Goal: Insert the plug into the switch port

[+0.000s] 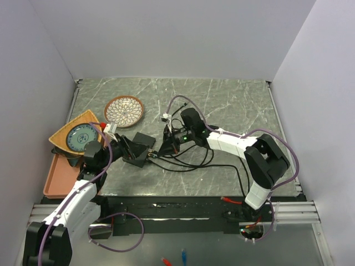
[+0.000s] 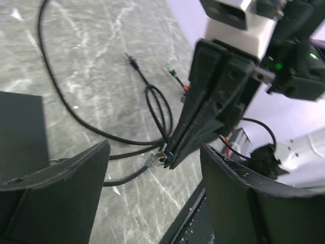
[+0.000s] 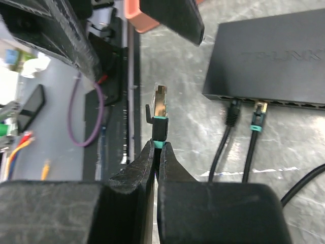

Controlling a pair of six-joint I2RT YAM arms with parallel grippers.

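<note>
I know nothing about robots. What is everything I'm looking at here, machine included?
Table: one, grey marbled, under everything.
Switch: one, black, flat on the table, left of centre.
Plugged-in cables: two, black, one teal-booted, in the switch's ports.
Plug: one, clear with a teal boot, held in front of the switch.
Loose cables: number unclear, black, looped at table centre.
Round dish: one, brown and white patterned, far left.
Blue dish: one, blue, on an orange triangular plate at the left edge.
Tray: one, salmon pink, near left corner.
Arms: two, white and black, at the near edge.
Left gripper: one, black, open, facing the plug.
Right gripper: one, black, shut on the plug.
</note>
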